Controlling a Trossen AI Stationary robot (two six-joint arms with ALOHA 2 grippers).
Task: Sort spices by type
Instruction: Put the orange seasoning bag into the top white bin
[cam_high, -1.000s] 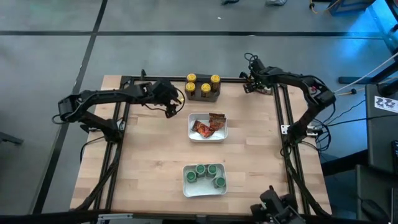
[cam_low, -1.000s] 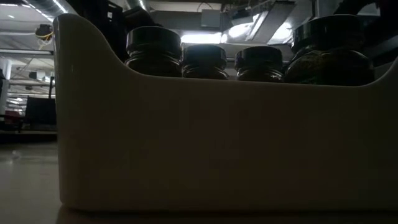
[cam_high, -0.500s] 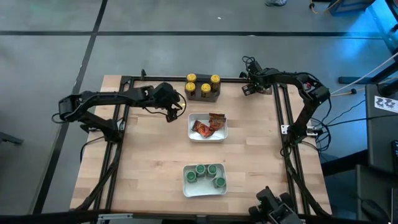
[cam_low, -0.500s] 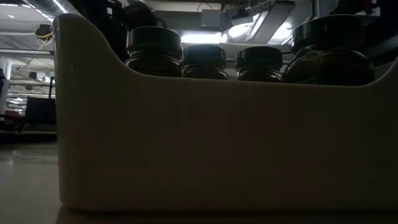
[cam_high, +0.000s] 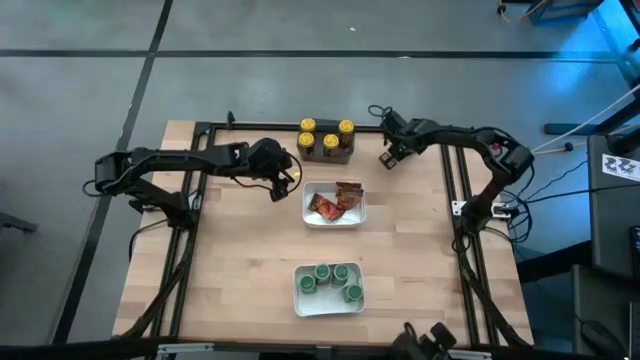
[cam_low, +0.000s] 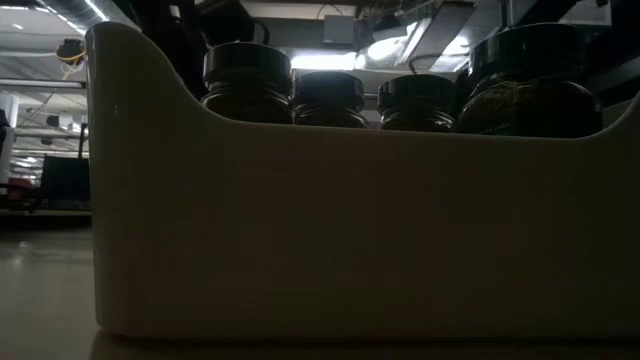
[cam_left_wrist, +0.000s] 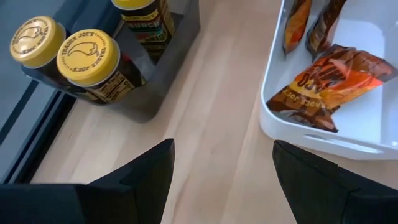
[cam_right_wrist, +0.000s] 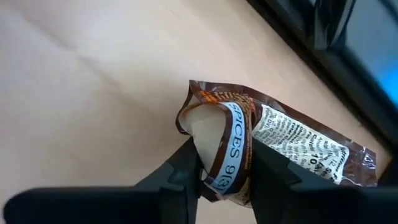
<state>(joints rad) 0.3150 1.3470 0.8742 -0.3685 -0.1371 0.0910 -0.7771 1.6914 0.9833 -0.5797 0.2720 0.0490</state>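
- Beside the dark block (cam_high: 327, 150) of yellow-lidded jars (cam_high: 326, 141), on its far side from the left arm, a sachet (cam_right_wrist: 273, 149) was pinched by the right pincer (cam_right_wrist: 224, 177).
- Its grip looked slight; a steady carry to the sachet tray (cam_high: 356, 219) was judged best.
- Just off that tray, the left pincer (cam_left_wrist: 221, 168) was held spread and empty.

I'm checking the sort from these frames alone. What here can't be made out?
- Low view: the near white tray fills much of the picture, hiding most of the table, and the jar lids are too dark to tell their colours.
- High view: the sachet in the right tool is too small to see.
- Right wrist view: the sachet is cut off by the fingers.
- Left wrist view: one yellow-lidded jar is cut off by the edge.
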